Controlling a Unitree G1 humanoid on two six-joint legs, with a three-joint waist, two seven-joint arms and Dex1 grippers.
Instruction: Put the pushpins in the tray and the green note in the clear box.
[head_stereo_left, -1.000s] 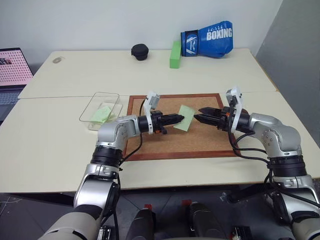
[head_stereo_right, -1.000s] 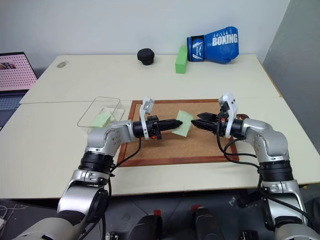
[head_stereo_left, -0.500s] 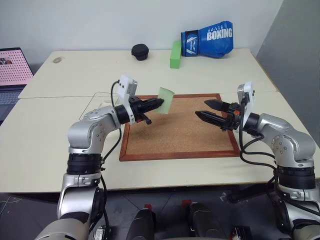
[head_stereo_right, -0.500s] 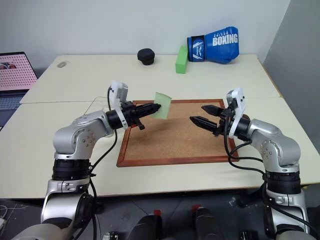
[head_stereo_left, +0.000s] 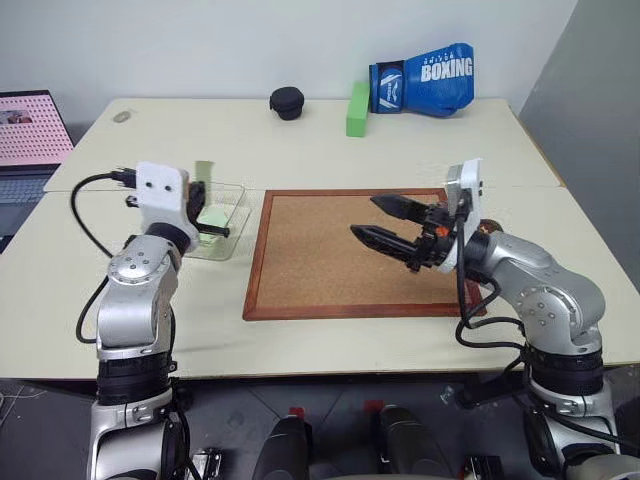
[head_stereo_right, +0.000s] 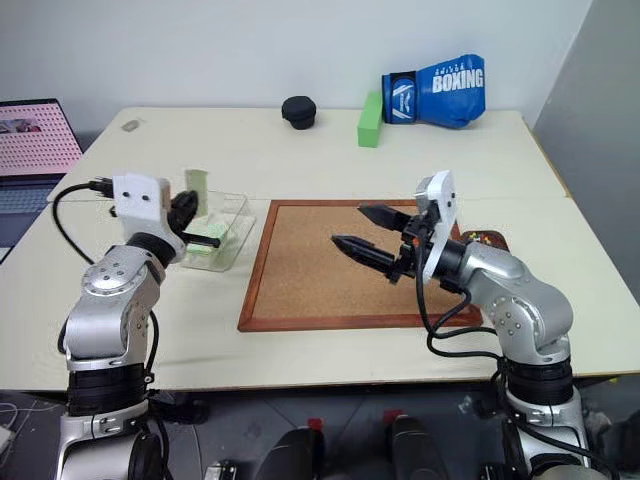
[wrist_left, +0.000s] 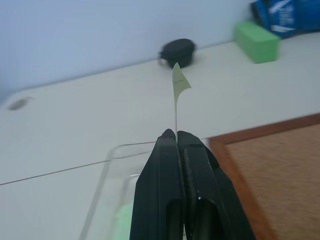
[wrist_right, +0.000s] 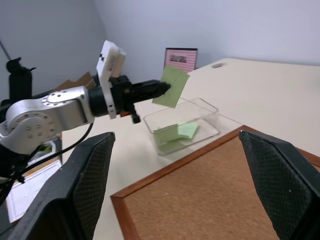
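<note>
Far left of the frame, the left gripper (wrist_right: 162, 90) is clenched on the green note (wrist_right: 171, 86), holding it upright over the clear box (head_stereo_left: 232, 237) — a couple of green sheets already lie inside. Centre frame, the corkboard (head_stereo_left: 330, 250) looks bare. To the right, the right gripper (head_stereo_left: 385, 222) hangs above the board, jaws spread, grasping nothing. The tray (head_stereo_right: 487, 240) peeks out at right behind that arm. Step in hand: dropping the note — next, lower it and let go.
</note>
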